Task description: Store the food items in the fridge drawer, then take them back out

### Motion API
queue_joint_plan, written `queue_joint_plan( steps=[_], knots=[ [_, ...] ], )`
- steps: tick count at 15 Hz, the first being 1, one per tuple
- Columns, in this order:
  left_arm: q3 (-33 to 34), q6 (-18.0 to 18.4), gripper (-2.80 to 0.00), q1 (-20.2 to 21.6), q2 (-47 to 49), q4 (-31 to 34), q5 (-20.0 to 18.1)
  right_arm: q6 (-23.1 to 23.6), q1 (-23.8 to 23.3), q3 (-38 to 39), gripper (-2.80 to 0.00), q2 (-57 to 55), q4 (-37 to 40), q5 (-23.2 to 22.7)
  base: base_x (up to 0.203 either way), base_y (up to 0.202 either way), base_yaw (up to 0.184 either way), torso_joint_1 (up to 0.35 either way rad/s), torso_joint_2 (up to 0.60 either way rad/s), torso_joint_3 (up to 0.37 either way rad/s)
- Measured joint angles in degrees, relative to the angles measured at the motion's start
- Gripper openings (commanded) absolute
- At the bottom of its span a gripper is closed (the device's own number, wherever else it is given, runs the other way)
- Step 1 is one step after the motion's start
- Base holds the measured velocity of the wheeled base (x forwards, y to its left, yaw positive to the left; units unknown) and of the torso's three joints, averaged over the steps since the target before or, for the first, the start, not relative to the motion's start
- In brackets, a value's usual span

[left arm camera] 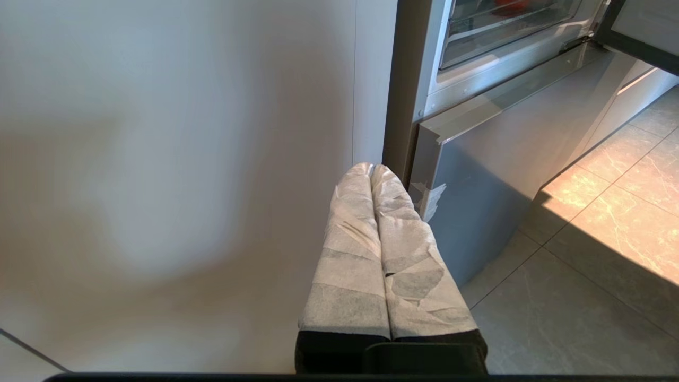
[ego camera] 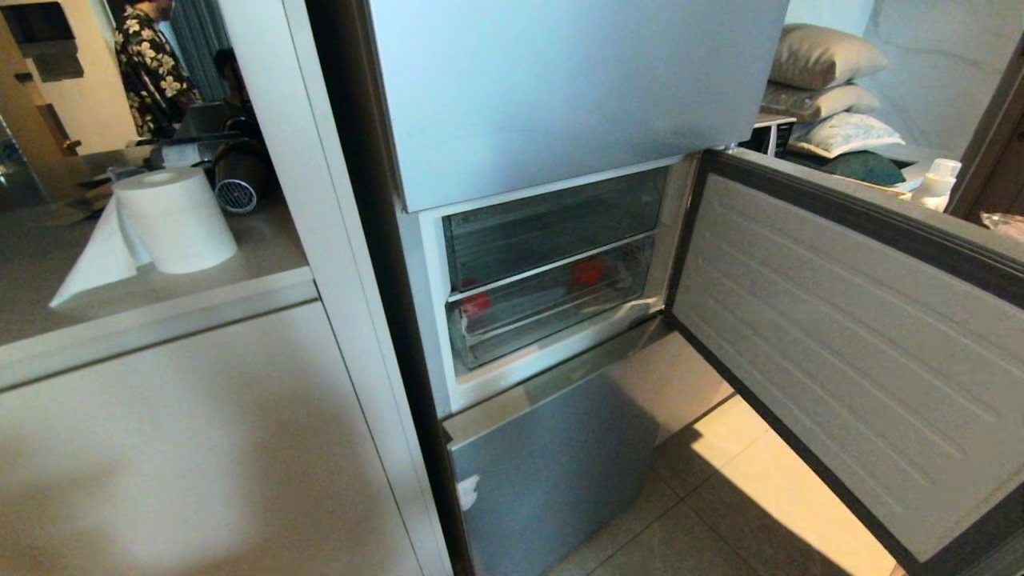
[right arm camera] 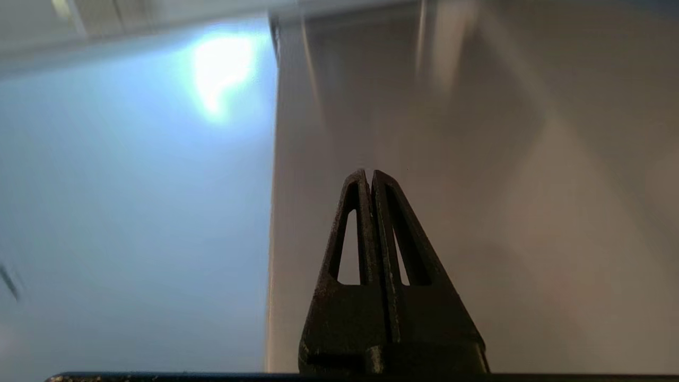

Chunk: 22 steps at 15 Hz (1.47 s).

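Tomato-like food items sit inside the ribbed transparent fridge drawer. Below it, the paper-wrapped left gripper is clenched empty; the black right gripper likewise.

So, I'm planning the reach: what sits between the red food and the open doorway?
In the head view, the drawer's shut clear front stands before the food; nothing else blocks it.

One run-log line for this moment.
fridge door open | fridge drawer closed, food items inside | left gripper shut, empty | right gripper shut, empty
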State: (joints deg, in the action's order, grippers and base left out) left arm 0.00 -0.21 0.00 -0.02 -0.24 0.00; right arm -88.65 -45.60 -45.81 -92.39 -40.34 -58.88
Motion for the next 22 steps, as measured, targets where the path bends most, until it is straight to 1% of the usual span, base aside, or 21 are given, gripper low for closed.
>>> queue_joint_plan(
  steps=[1,4,6,8,10,11,12,13,14,15,16,17,18,20,21,22],
  knots=[
    [0.00,-0.01,-2.80,0.00,0.00,0.00,0.00,-1.04,2.34,1.30,-2.80,2.22,0.05,0.01,0.000,0.000,0.000,0.000,0.00,0.000],
    [0.00,-0.01,-2.80,-0.02,0.00,0.00,0.00,-8.11,10.01,2.98,-2.80,8.42,0.03,0.09,0.000,0.000,0.000,0.000,0.00,0.000],
    [0.00,-0.03,-2.80,-0.05,0.00,0.02,0.00,-11.22,15.19,3.56,-2.80,11.54,0.37,0.41,0.000,0.000,0.000,0.000,0.00,0.000],
    [0.00,-0.02,-2.80,-0.02,0.00,0.00,0.00,-11.92,20.73,4.09,-2.80,14.25,2.43,1.46,0.000,0.000,0.000,0.000,0.00,0.000],
    [0.00,-0.01,-2.80,-0.02,0.00,0.02,0.00,-11.55,26.46,4.64,-2.80,16.62,3.92,4.95,0.000,0.000,0.000,0.000,0.00,0.000],
    [0.00,-0.04,-2.80,-0.02,0.00,0.00,0.00,-10.52,29.01,5.38,-2.80,18.04,4.16,7.28,0.000,0.000,0.000,0.000,0.00,0.000],
    [0.00,-0.04,-2.80,-0.02,0.00,0.00,0.00,-7.67,30.57,6.57,-2.80,19.37,4.27,9.30,0.000,0.000,0.000,0.000,0.00,0.000],
    [0.00,-0.01,-2.80,-0.02,0.00,0.00,0.00,-3.30,31.50,8.04,-2.80,20.44,4.36,11.33,0.000,0.000,0.000,0.000,0.00,0.000],
    [0.00,-0.03,-2.80,0.00,0.00,0.01,0.00,2.82,32.70,9.75,-2.80,21.38,4.38,14.56,0.000,0.000,0.000,0.000,0.00,0.000],
    [0.00,-0.01,-2.80,0.00,0.00,0.00,0.00,9.55,34.84,11.45,-2.80,22.07,4.53,19.18,0.000,0.000,0.000,0.000,0.00,0.000],
    [0.00,-0.04,-2.80,0.00,0.00,0.00,0.00,15.78,38.14,12.84,-2.80,22.56,4.97,24.00,0.000,0.000,0.000,0.000,0.00,0.000],
    [0.00,-0.04,-2.80,0.00,0.00,0.00,0.00,21.93,42.64,13.92,-2.80,22.83,6.11,30.02,0.000,0.000,0.000,0.000,0.00,0.000],
    [0.00,-0.04,-2.80,0.00,0.00,0.01,0.00,26.97,47.35,14.50,-2.80,22.82,7.84,35.84,0.000,0.000,0.000,0.000,0.00,0.000],
    [0.00,-0.04,-2.80,0.00,0.00,0.02,0.00,33.57,56.20,14.76,-2.80,21.12,11.16,46.05,0.000,0.000,0.000,0.000,0.00,0.000],
    [0.00,-0.04,-2.80,0.00,0.00,0.00,0.00,35.07,59.61,13.94,-2.80,19.30,12.18,49.53,0.000,0.000,0.000,0.000,0.00,0.000],
    [0.00,-0.04,-2.80,0.00,0.00,0.00,0.00,35.76,62.32,12.53,-2.80,17.14,12.51,51.38,0.000,0.000,0.000,0.000,0.00,0.000]
  ],
)
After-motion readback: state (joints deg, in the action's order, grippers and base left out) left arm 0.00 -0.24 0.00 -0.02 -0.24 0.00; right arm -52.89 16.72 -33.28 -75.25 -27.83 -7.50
